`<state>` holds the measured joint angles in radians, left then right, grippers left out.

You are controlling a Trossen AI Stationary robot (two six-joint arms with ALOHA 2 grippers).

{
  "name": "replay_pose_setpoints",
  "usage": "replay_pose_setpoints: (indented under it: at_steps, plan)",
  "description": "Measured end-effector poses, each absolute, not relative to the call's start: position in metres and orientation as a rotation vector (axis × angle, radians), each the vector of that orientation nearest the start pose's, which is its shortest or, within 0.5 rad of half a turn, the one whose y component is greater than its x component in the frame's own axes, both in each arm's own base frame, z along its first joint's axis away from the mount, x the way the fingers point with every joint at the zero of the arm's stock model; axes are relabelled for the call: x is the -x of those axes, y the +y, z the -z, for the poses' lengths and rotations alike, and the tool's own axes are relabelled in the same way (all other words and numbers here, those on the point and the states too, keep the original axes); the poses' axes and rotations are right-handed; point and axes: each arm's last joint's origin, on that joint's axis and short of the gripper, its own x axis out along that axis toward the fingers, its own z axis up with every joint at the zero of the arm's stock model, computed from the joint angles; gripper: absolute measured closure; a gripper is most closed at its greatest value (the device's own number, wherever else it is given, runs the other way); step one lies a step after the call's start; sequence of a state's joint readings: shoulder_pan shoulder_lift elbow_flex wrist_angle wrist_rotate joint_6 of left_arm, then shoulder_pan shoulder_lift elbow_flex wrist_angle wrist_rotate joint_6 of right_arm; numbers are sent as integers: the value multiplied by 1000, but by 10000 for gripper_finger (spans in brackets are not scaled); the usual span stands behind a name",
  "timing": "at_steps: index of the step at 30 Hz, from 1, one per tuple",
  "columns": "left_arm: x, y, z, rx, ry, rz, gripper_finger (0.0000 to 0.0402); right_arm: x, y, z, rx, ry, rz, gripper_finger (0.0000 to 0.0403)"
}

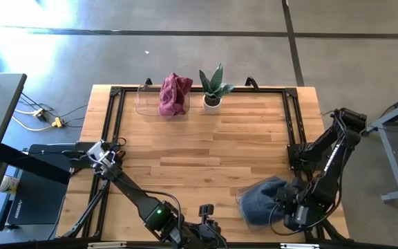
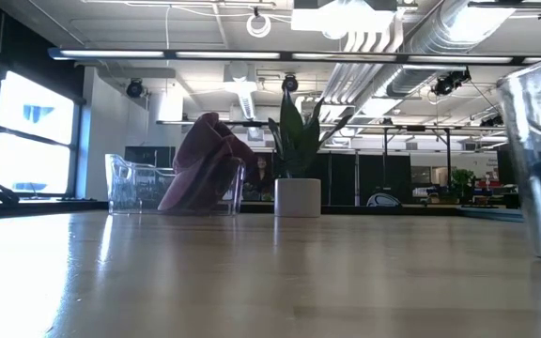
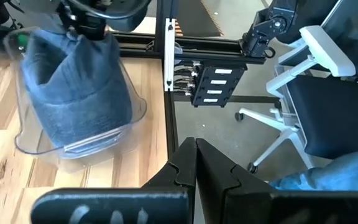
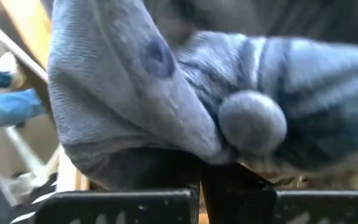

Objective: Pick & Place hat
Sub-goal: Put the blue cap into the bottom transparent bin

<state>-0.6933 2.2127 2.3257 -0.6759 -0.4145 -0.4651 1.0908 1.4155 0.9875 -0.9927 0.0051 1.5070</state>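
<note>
A blue-grey knit hat (image 3: 73,87) with a pompom (image 4: 253,121) stands in a clear plastic container (image 3: 129,121) near the table's front right corner. My right gripper (image 3: 82,28) is above it, pointing down and shut on the hat's top. From above, the hat (image 1: 262,197) shows beside the right gripper (image 1: 287,205). My left gripper (image 3: 196,158) hangs shut, with nothing between its fingers, over the table's front edge, left of the container. A maroon hat (image 1: 174,95) fills a second clear container (image 1: 147,100) at the far edge. My right gripper pinches a bunched fold of knit at the hat's top (image 4: 197,146) between its two fingers, close to the pompom. The fingers come from above, pointing down. The hat hangs below them with its lower part inside the clear container (image 3: 42,143).
A potted plant (image 1: 213,88) stands at the far edge next to the maroon hat. A black frame rail (image 1: 292,131) runs along the table's right side. Bare wood (image 1: 199,152) lies in the middle. An office chair (image 3: 316,81) stands beyond the front edge.
</note>
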Motion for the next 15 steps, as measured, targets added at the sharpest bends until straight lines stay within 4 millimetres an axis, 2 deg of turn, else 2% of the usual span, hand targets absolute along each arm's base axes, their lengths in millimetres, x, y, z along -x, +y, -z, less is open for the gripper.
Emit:
replay_pose_setpoints:
  at_steps: [3, 7, 12, 15]
  plan:
    - [-387, -307, -351, 163, 537, 148, 401, -111, 212, -231, -411, 1508, 247, 402]
    - [-387, -307, -351, 165, 537, 147, 401, -112, 215, -262, -414, 1522, 247, 402]
    - [-387, -307, -351, 164, 536, 148, 401, -113, 222, -298, -481, 1547, 151, 402]
    - [-387, -307, -351, 164, 537, 148, 401, -112, 232, -311, -513, 1551, -1, 402]
